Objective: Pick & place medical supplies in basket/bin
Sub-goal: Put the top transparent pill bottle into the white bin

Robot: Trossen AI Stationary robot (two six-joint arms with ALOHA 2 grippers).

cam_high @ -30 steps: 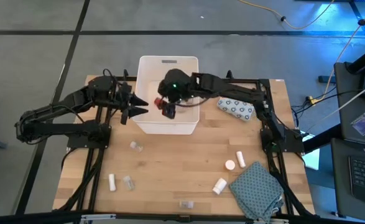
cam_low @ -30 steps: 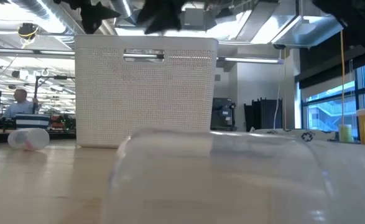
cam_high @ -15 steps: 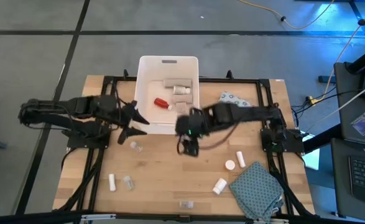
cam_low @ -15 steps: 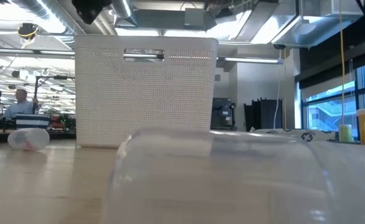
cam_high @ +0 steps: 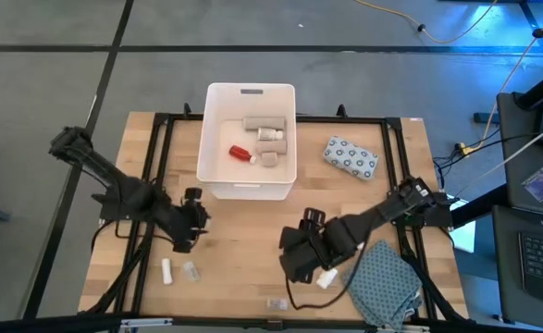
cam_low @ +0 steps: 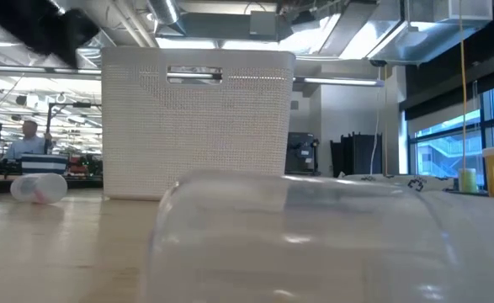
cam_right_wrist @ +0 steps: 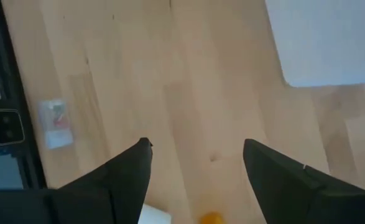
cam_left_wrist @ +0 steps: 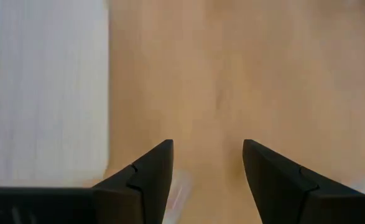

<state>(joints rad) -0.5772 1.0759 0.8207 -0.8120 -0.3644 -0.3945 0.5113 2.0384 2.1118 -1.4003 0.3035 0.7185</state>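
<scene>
With both claws standing open and empty, the right gripper (cam_high: pixel 301 264) is hovering just beside the white bottle (cam_high: pixel 327 277), nearer than the left gripper (cam_high: pixel 190 231).

I worked in what looked like a robotics lab or industrial workshop. My wooden table (cam_high: pixel 252 231) stood on a grey concrete floor (cam_high: pixel 49 83) with cables (cam_high: pixel 456 32) trailing across it. Beyond the table ran exposed ceiling ducts (cam_low: pixel 171 13), bright strip lighting and large windows (cam_low: pixel 448 139), and a person (cam_low: pixel 29 139) sat at a far bench amid equipment.
</scene>
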